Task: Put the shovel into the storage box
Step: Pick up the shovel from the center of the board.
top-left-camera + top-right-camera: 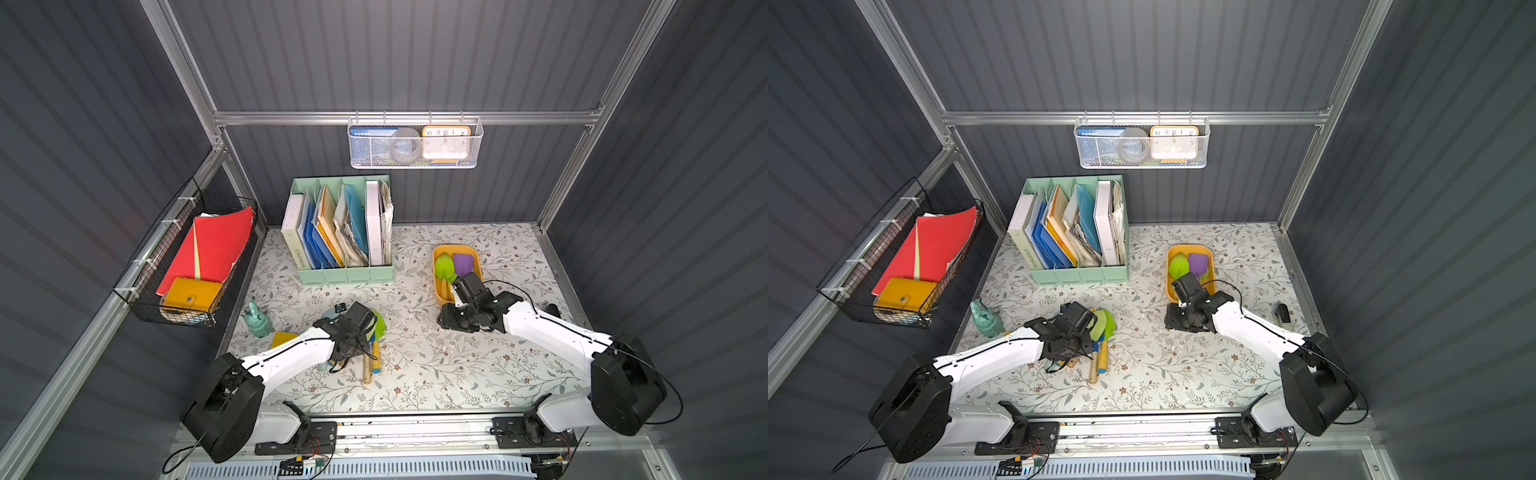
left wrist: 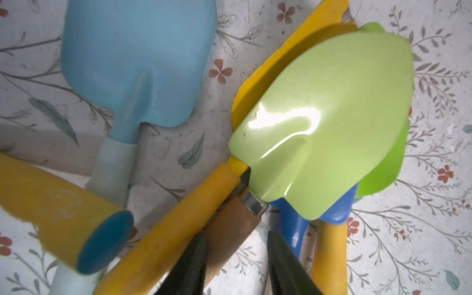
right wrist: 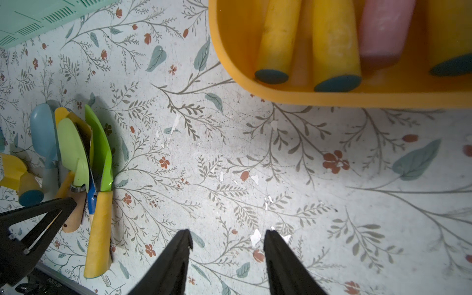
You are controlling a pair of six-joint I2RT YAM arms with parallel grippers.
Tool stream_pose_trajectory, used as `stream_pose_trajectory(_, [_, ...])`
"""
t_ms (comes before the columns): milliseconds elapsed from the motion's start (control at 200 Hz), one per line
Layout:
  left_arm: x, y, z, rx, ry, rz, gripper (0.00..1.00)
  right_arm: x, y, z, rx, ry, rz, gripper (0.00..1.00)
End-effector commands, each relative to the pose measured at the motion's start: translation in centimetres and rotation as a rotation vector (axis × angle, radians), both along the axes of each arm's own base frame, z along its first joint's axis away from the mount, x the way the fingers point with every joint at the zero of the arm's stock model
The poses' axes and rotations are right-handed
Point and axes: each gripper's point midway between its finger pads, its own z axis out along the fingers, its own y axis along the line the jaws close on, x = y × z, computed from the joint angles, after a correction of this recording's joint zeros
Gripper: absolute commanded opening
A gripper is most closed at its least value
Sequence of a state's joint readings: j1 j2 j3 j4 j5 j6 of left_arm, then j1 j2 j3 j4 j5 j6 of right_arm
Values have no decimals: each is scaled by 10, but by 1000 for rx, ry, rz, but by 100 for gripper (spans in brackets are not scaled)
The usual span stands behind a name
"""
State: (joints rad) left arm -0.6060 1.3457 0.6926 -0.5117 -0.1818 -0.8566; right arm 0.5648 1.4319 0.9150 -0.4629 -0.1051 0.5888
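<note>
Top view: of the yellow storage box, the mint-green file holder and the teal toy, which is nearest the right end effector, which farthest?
1. The storage box, right beside it.
2. The file holder, back centre.
3. The teal toy, far left side.

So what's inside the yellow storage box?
Inside the storage box: a light-green shovel blade, a purple blade, yellow handles and a pink handle. The right arm covers its near end; anything beneath the shovels is hidden.
</note>
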Motion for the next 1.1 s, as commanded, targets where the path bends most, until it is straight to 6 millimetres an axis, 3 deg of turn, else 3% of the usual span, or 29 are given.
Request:
stream_pose_trajectory(0, [-15, 5, -14, 1, 60, -1, 42, -4, -1, -7, -8, 16, -9, 52])
stream_pose_trajectory(170, [-21, 7, -15, -5, 69, -5, 38, -5, -3, -10, -12, 25, -15, 52])
stream_pose_trajectory(630, [-41, -1, -24, -30, 97, -18, 39, -2, 2, -12, 3, 16, -14, 52])
stream_pose_trajectory(900, [-40, -13, -20, -38, 81, -43, 23, -3, 4, -11, 7, 16, -13, 52])
stream_pose_trajectory(1096, [-27, -21, 6, -64, 24, -53, 13, -4, 5, -2, 24, 0, -9, 53])
